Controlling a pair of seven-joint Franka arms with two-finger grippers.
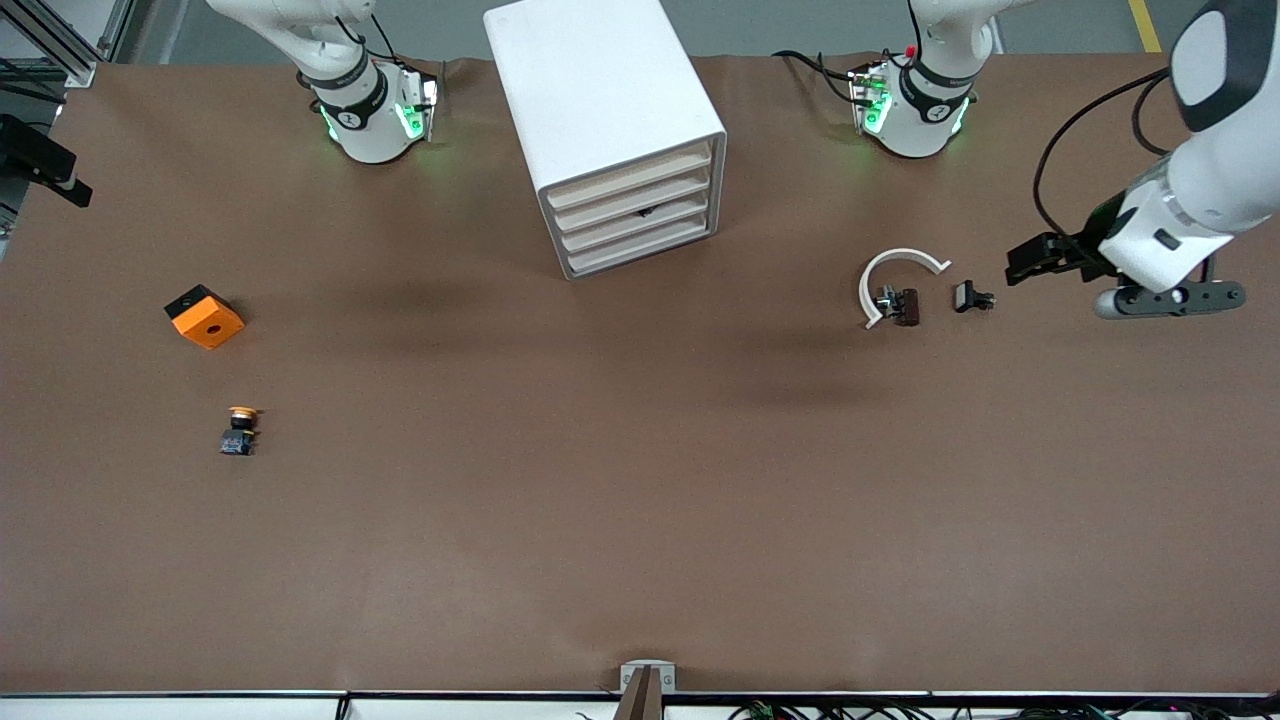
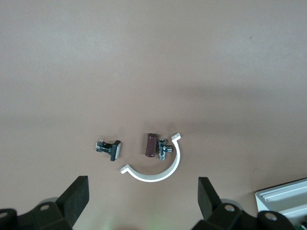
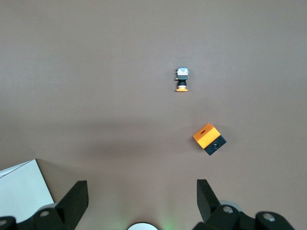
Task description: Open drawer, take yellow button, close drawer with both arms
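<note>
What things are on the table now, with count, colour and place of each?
cabinet: 1, white, four drawers all shut, between the two arm bases.
top drawer: 1, white with cream front, shut.
button: 1, orange cap, black body, on the table toward the right arm's end.
orange block: 1, orange and black, with a hole, farther from the front camera than the button.
white arc: 1, white, toward the left arm's end.
brown cylinder: 1, inside the arc.
black clip: 1, beside the arc.
left gripper: open, over the arc.
right gripper: open, above the table.
</note>
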